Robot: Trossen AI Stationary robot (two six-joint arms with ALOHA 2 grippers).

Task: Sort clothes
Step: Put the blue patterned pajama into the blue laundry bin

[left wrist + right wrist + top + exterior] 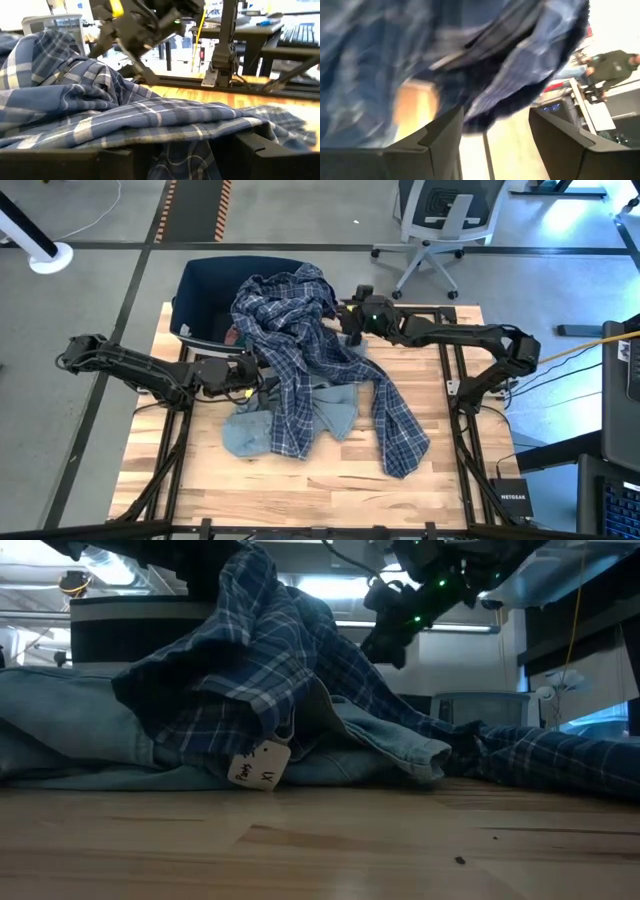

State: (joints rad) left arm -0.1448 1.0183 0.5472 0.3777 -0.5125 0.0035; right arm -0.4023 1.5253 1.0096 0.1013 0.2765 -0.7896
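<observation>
A plaid shirt [310, 350] drapes from the bin [200, 290] across the table [300, 490]; the right gripper [345, 315] is open beside its upper folds; the left gripper [250, 372] sits at its edge, fingers wide, cloth lying across them.

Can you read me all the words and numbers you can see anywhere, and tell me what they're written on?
"NETGEAR": on the small black box at the table's right front corner, high view.
Handwritten marks on the small white paper tag hanging from the large blue-white plaid shirt, low view: too scrawled to read.
Nothing else readable.
</observation>
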